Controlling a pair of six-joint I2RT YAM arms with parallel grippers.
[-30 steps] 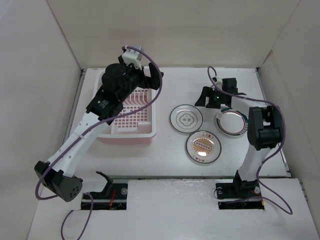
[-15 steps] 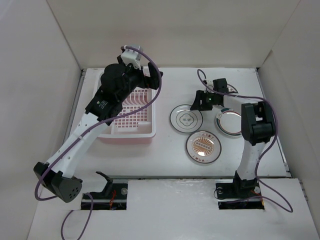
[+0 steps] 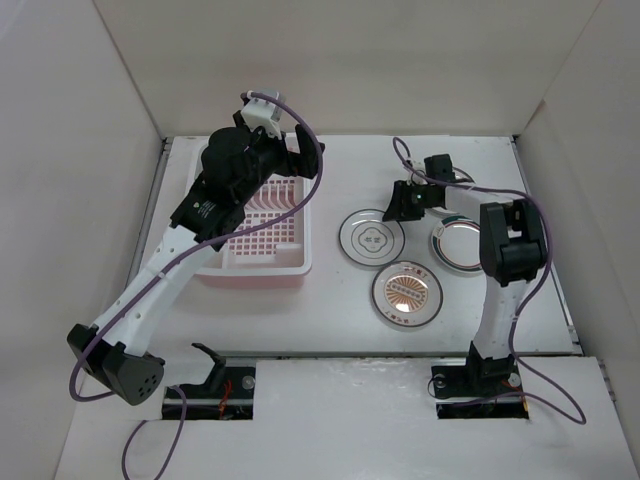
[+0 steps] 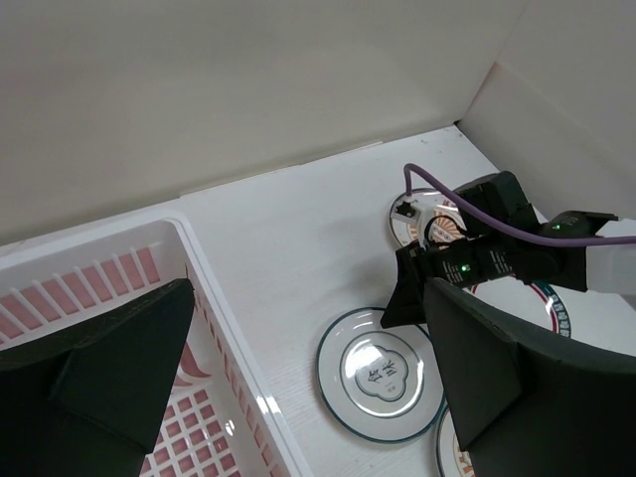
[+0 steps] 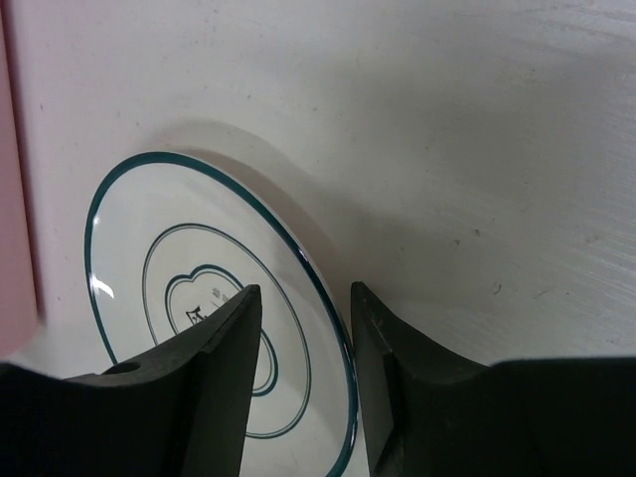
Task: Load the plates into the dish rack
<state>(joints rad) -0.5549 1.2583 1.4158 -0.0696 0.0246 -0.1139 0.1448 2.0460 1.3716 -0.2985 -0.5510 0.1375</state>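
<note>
Four plates lie on the table (image 3: 340,320), and none shows in the visible part of the rack (image 3: 255,268), which the left arm partly hides. Loading is judged hardly begun, with all four left to move

- White plate (image 3: 372,239), green-ringed: flat on the table. Its far rim runs between the fingers of the right gripper (image 5: 306,298) and its face spreads out on the gripper's rack side
- Right gripper: jaws part-way apart and astride that rim, not seen to press it. First pick judged to be in hand
- Orange plate (image 3: 407,293): near the right gripper, on its arm-base side, untouched
- Colour-rimmed plate (image 3: 463,243): just beside the right gripper, away from the rack, untouched
- Rack: well apart from the right gripper, beyond the white plate, and directly below the left gripper (image 4: 308,328)
- Left gripper: jaws spread wide, holding nothing
</note>
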